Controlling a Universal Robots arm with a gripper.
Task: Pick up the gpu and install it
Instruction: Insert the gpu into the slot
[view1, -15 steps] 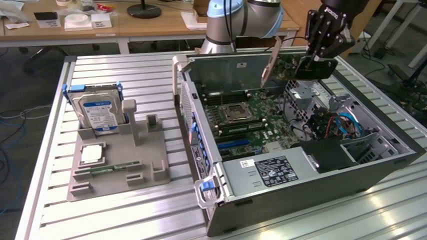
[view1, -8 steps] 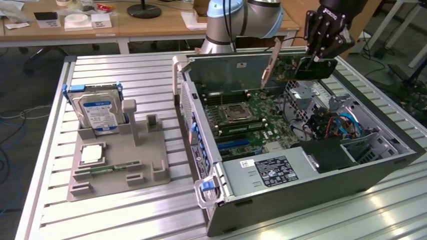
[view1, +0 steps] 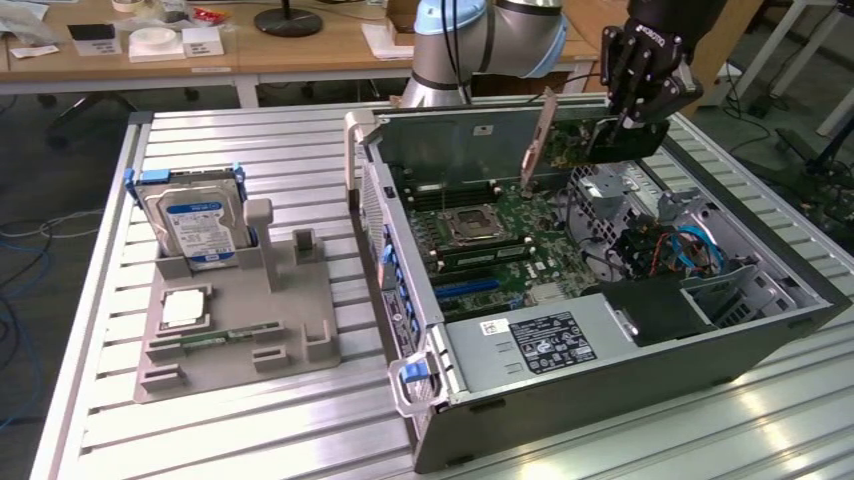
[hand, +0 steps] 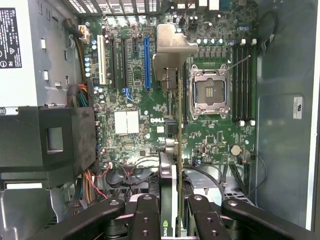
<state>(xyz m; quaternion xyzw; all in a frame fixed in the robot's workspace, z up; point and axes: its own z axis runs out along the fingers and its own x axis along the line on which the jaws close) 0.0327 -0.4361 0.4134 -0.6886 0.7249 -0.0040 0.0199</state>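
Gripper (view1: 625, 122), half-closed, is clamping the gpu (view1: 587, 142) upright over the motherboard (hand: 215, 142); squaring it to the slot matters.

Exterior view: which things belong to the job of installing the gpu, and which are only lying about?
Job: gpu, gripped by the pincer above the open computer case; motherboard inside it.
Lying about: blue-framed hard drive and green memory stick, both in the grey holder at the exterior view's left.
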